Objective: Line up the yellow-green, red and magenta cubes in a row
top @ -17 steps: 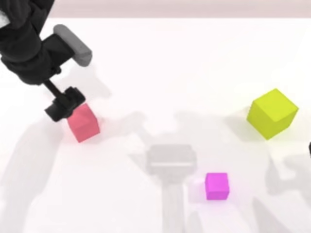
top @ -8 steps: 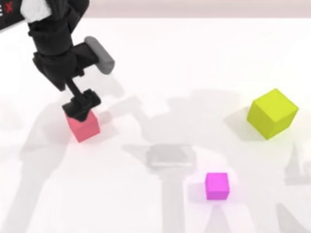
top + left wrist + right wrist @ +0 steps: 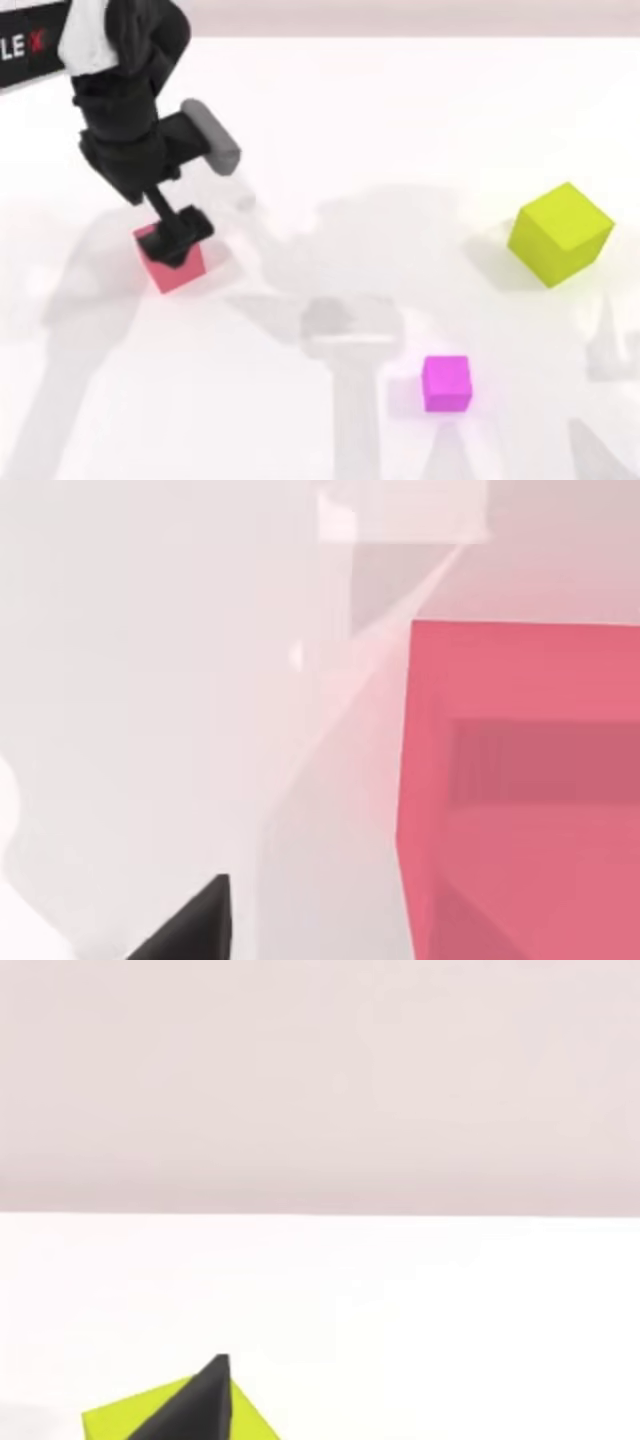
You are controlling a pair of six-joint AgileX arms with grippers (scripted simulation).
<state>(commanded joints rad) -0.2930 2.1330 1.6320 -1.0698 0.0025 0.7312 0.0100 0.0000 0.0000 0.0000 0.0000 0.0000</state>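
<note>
Reaching arm: left arm, coming in from the far left corner of the table (image 3: 330,110), black, angled down toward the near side.
Left gripper (image 3: 178,236): sits right over the red cube (image 3: 178,268), covering its far part in the top view; whether the fingers are spread, clenched or grasping the cube cannot be told from these views.
Red cube: on the left part of the table, about midway between the far and near edges; its near faces show below the gripper. In the left wrist view the cube (image 3: 520,790) fills much of the frame, very close, with a darker band across one face and a dark fingertip (image 3: 190,925) beside it, apart from it.
Magenta cube (image 3: 446,383): toward the near edge, a little right of centre, well apart from the other two.
Yellow-green cube (image 3: 560,233): near the right edge, about level with the red one, turned slightly askew.
Right gripper: out of the top view; the right wrist view shows one dark fingertip (image 3: 195,1400) in front of the yellow-green cube (image 3: 120,1422), so its state cannot be told.
</note>
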